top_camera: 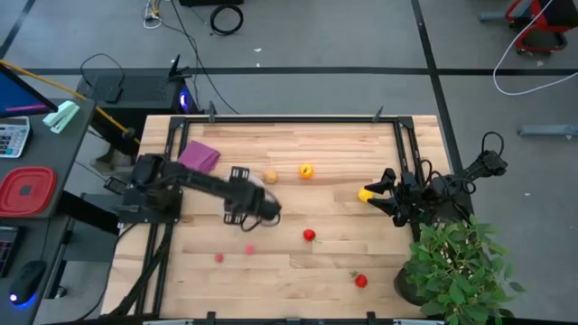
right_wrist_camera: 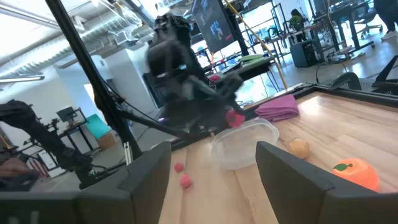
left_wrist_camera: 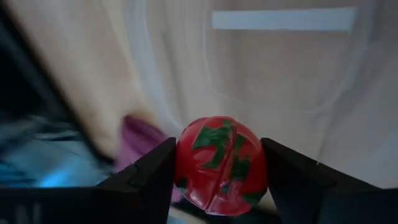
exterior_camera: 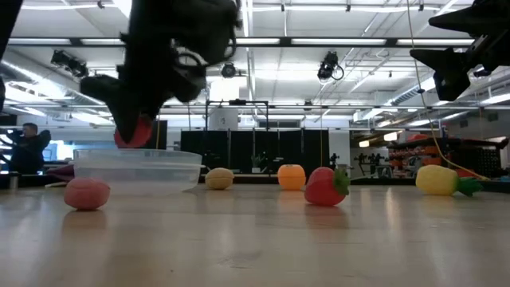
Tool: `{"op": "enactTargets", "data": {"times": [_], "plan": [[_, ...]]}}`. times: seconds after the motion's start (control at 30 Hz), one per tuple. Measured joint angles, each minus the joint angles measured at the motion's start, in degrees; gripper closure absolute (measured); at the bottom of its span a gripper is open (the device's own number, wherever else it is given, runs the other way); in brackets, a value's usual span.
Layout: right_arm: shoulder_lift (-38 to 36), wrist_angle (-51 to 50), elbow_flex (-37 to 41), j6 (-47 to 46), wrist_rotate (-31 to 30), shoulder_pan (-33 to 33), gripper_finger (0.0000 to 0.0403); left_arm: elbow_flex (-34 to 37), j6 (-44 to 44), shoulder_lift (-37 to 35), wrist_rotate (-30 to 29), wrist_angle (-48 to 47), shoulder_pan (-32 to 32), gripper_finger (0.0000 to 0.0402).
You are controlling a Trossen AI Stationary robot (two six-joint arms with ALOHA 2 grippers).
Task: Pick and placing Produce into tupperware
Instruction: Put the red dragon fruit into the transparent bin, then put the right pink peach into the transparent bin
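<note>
My left gripper (top_camera: 256, 209) is shut on a red toy fruit with green leaves (left_wrist_camera: 221, 165) and hovers just over the rim of the round clear tupperware (exterior_camera: 139, 169), which stands on the table. In the low view the red fruit (exterior_camera: 134, 132) hangs right above the tupperware's opening. Loose produce lies on the wood: two pink pieces (top_camera: 250, 249) (top_camera: 219, 258), a tan one (top_camera: 270, 178), an orange one (top_camera: 307, 171), two red ones (top_camera: 309, 236) (top_camera: 360, 281) and a yellow one (top_camera: 365, 193). My right gripper (top_camera: 380, 192) is open, raised above the table beside the yellow piece. My left gripper pinches the red toy fruit between its two fingers (left_wrist_camera: 152, 171), one on each side of its round body (left_wrist_camera: 186, 165). The fingers come from above, slanting down. The fruit is lifted clear, over the tupperware (left_wrist_camera: 186, 74).
A purple cloth (top_camera: 199, 155) lies at the far left of the table. A red square lidded container (top_camera: 27, 191) sits on the side desk to the left. A potted plant (top_camera: 461, 262) stands at the near right corner. Bare wood shows in the near middle.
</note>
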State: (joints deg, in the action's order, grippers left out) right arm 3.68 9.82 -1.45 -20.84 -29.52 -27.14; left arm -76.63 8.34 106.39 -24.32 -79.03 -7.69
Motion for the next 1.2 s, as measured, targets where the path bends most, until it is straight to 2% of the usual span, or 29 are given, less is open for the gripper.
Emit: {"op": "enactTargets", "data": {"times": [0.17,0.3,0.53,0.7,1.2], "plan": [[0.0,-0.01,0.0,0.0,0.0,0.0,0.0157,0.58,0.02,0.0,9.63,9.9,6.14,0.018],[0.0,-0.02,0.0,0.0,0.0,0.0,0.0157,0.58,-0.02,0.0,13.67,15.74,8.91,0.0174],[-0.01,-0.04,0.0,0.0,0.0,0.0,0.0157,0.58,-0.31,0.0,14.08,16.21,10.8,0.0142],[-0.02,-0.04,0.0,-0.02,0.0,0.0,0.0157,0.58,-2.74,0.47,14.1,17.26,10.8,0.0135],[-0.01,-0.04,0.0,-0.01,0.0,0.0,0.0157,0.6,7.74,0.5,14.11,19.78,10.68,0.0139]]}}
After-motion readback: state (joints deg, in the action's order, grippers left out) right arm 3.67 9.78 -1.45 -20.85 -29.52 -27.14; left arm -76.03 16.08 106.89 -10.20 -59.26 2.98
